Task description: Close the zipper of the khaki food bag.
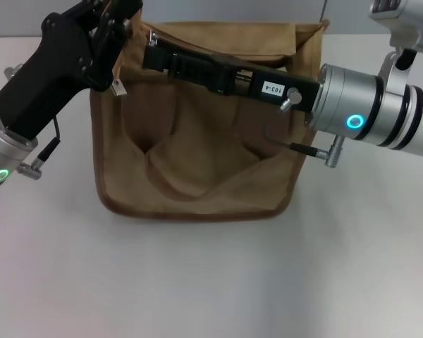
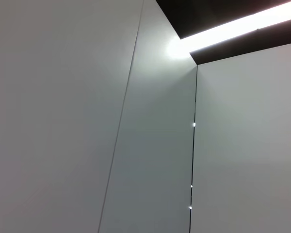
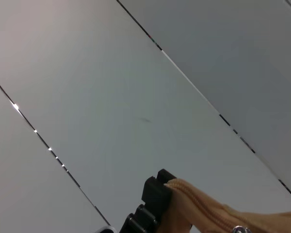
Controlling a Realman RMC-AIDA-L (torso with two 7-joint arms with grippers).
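End effector status first: my right end effector [image 1: 155,56], a long black unit on the silver arm, lies across the top of the boxy khaki canvas food bag [image 1: 197,155], with its tip near the bag's left end. The right wrist view shows black fingers [image 3: 153,196] against a raised ridge of tan fabric carrying the tan zipper line [image 3: 208,211], but I cannot see the contact itself, so I cannot tell whether they are clenched on that ridge or opening. My left end effector [image 1: 113,32], black and angled in from the left, sits at the bag's upper left corner; it appears to be pinching the fabric there, but I cannot tell whether it is clenched or released. A small silver tag [image 1: 118,87] hangs just below it; I cannot confirm that it is the pull tab.

The bag stands upright on the white counter [image 1: 211,282], toward its far side, front face toward the head camera, and brown piping [image 1: 197,211] runs along its bottom edge.

Procedure for this step, as I judge it:
1. Keep the left arm anchoring the corner so that the zipper line stays taut.
2. Draw the right arm straight along the seam, avoiding upward lift.
3. Move slowly; slack canvas may bunch and jam the slider.
4. Stop if the bag begins to slide or tip.
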